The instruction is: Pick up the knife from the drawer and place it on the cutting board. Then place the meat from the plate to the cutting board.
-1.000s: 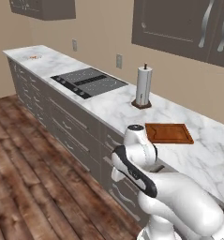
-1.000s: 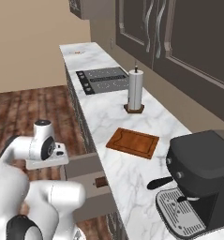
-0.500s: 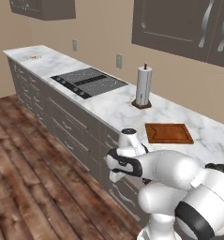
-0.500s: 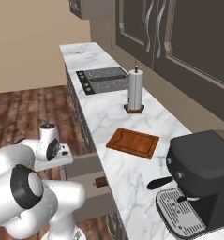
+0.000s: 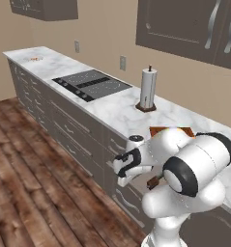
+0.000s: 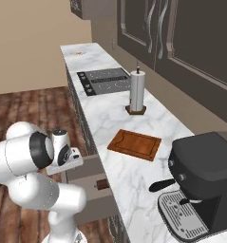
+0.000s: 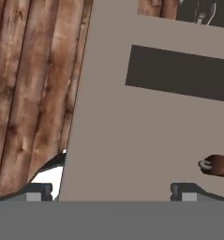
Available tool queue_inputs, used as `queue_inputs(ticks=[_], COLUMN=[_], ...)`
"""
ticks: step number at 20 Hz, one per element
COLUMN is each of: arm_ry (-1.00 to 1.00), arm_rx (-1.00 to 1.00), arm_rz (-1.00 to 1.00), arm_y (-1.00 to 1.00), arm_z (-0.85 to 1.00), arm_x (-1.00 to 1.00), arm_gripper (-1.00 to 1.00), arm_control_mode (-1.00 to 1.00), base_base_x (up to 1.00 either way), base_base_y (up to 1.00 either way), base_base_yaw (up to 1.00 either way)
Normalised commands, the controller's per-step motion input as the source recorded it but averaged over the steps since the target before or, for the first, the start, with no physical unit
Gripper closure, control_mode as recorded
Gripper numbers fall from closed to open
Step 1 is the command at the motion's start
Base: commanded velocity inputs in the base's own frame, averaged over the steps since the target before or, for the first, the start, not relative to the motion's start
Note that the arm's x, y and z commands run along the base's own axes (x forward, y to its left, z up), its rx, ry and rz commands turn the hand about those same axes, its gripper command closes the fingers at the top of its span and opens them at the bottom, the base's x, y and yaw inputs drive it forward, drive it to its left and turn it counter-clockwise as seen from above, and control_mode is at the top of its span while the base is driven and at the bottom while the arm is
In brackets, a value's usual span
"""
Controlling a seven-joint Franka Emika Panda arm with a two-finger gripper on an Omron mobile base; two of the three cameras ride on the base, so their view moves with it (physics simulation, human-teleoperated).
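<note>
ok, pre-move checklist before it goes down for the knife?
1. Drawer open: ok, pulled out below the counter.
2. Tool open: ok, tips stand wide apart over the drawer floor.
3. Knife located: ok, its brown handle shows at the right edge of the hand view; the blade is out of sight.
4. Tool centred on the knife: not ok, the handle lies off to one side of the tips.
5. Cutting board free for the knife: ok, nothing on it.
6. Meat on the plate: cannot tell.
</note>
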Motion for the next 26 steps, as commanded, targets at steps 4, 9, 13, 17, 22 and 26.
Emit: queue_inputs(ticks=[4,9,13,17,22,26], arm_ry=[0.00,0.00,-0.01,-0.01,0.02,0.23], arm_rx=[0.00,0.00,0.00,0.00,0.00,0.00], arm_rz=[0.00,0.00,0.00,0.00,0.00,0.00], arm_y=[0.00,0.05,0.43,0.80,1.00,1.00], arm_z=[-0.45,-0.35,-0.26,-0.33,-0.46,-0.41], arm_x=[0.32,-0.05,-0.67,-0.94,-0.88,-0.86], arm_gripper=[-1.00,-1.00,-1.00,-1.00,-1.00,-1.00], arm_control_mode=[-1.00,-1.00,-1.00,-1.00,-1.00,-1.00], base_base_x=[0.00,0.00,0.00,0.00,0.00,0.00], base_base_y=[0.00,0.00,0.00,0.00,0.00,0.00], base_base_yaw=[0.00,0.00,0.00,0.00,0.00,0.00])
